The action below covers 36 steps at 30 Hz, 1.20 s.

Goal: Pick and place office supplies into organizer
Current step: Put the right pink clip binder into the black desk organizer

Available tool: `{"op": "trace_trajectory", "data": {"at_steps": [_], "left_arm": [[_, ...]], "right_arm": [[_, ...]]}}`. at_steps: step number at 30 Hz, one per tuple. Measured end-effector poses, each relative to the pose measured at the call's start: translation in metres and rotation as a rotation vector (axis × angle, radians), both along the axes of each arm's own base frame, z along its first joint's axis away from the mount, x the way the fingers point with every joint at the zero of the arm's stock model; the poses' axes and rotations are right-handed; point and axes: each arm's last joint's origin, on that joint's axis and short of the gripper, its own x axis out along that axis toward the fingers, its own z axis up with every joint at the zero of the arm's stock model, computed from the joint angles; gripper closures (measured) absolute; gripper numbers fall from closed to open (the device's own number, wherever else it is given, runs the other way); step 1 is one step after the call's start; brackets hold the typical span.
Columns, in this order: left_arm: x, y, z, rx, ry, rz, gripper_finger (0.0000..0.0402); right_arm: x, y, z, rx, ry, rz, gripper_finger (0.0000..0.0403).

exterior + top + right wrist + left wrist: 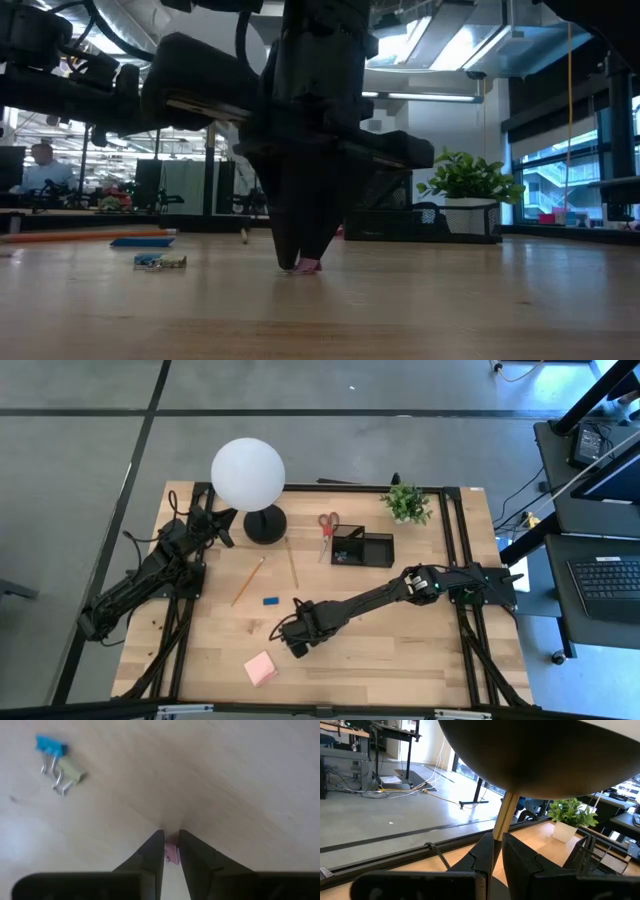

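My right gripper points down at the table's middle, shut on a small pink clip. A blue clip and a yellowish clip lie on the wood close by. The black organizer stands toward the far edge, with red-handled scissors beside it. Two pencils, a blue eraser and a pink sticky-note pad lie flat on the table. My left gripper waits, shut, by the lamp at the far left. I see no pens. My right gripper has the pink clip pinched between its two fingers. They come from above, pointing down, with their tips at the table top. In the low view the clip shows at the fingertips, right on the wood.
A white globe lamp on a round black base stands at the far left, close to my left arm. A green potted plant sits behind the organizer. Bare wood lies to the right of my right gripper and toward the near edge.
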Motion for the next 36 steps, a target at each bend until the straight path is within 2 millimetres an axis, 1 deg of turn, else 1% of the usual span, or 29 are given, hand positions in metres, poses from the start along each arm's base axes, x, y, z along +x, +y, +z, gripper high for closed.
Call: {"op": "trace_trajectory", "data": {"at_steps": [6, 8, 10, 15, 18, 21, 23, 25, 27, 32, 36], "left_arm": [[0.000, 0.000, 0.000, 0.000, 0.000, 0.000, 0.0368], [0.000, 0.000, 0.000, 0.000, 0.000, 0.000, 0.0368], [0.000, 0.000, 0.000, 0.000, 0.000, 0.000, 0.0368], [0.000, 0.000, 0.000, 0.000, 0.000, 0.000, 0.0368], [0.000, 0.000, 0.000, 0.000, 0.000, 0.000, 0.0368], [0.000, 0.000, 0.000, 0.000, 0.000, 0.000, 0.0368], [0.000, 0.000, 0.000, 0.000, 0.000, 0.000, 0.0368], [0.000, 0.000, 0.000, 0.000, 0.000, 0.000, 0.0368], [0.000, 0.000, 0.000, -0.001, -0.001, -0.001, 0.0368], [0.000, 0.000, 0.000, -0.001, -0.001, -0.003, 0.0368], [0.000, 0.000, 0.000, -0.001, 0.000, -0.007, 0.0368]], "right_arm": [[0.000, 0.000, 0.000, -0.013, -0.016, 0.269, 0.0339], [0.001, -0.003, 0.000, 0.011, -0.014, 0.297, 0.0334], [0.003, -0.008, 0.000, 0.040, -0.012, 0.283, 0.0320], [0.008, -0.016, 0.002, 0.065, -0.024, 0.268, 0.0263], [0.010, -0.018, 0.008, 0.047, -0.032, 0.343, 0.0238], [0.011, -0.021, 0.021, -0.050, -0.037, 0.431, 0.0224], [0.014, -0.023, 0.036, -0.102, -0.073, 0.540, 0.0219], [0.012, -0.024, 0.045, -0.122, -0.088, 0.658, 0.0218], [0.009, -0.023, 0.047, -0.130, -0.083, 0.783, 0.0217], [0.002, -0.014, 0.053, -0.167, -0.082, 1.174, 0.0217], [-0.003, -0.006, 0.052, -0.200, -0.069, 1.423, 0.0217]]}}
